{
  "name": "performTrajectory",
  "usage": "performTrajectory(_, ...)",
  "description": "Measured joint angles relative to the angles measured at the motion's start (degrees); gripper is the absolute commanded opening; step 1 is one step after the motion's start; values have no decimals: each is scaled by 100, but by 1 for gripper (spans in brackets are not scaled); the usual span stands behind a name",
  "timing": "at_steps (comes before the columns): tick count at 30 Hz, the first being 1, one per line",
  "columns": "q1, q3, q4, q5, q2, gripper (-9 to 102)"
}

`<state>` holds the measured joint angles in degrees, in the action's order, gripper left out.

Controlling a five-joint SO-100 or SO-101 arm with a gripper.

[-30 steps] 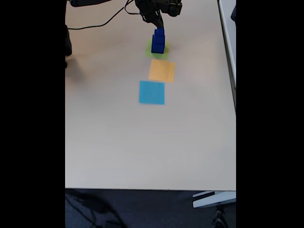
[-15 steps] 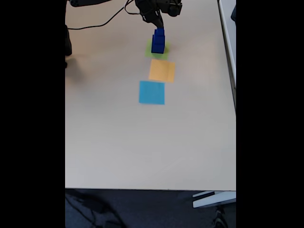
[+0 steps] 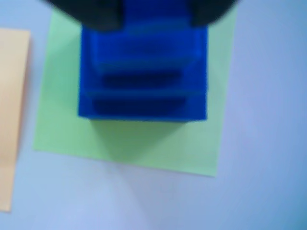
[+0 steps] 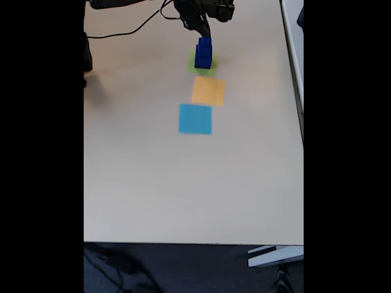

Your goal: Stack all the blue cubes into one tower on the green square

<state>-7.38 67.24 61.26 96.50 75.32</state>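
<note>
The blue cubes (image 3: 144,72) stand stacked in a stepped tower, largest at the bottom, on the green square (image 3: 144,139). In the fixed view the tower (image 4: 203,54) rises at the far end of the table over the green square (image 4: 191,69). My gripper (image 4: 204,30) is at the tower's top. In the wrist view my gripper (image 3: 153,12) shows as two blurred dark fingers (image 3: 88,12) at the top edge, with blue between them. Whether they press on the top cube is unclear.
An orange square (image 4: 208,91) lies just in front of the green one, and a light-blue square (image 4: 195,118) lies nearer still. The orange square (image 3: 12,96) sits at the left in the wrist view. A black cable (image 4: 122,30) trails at the far left. The beige table (image 4: 183,183) stretches toward the near edge.
</note>
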Motion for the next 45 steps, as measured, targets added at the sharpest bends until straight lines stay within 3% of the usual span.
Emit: performTrajectory(45,0,176,-237,79,-9,0)
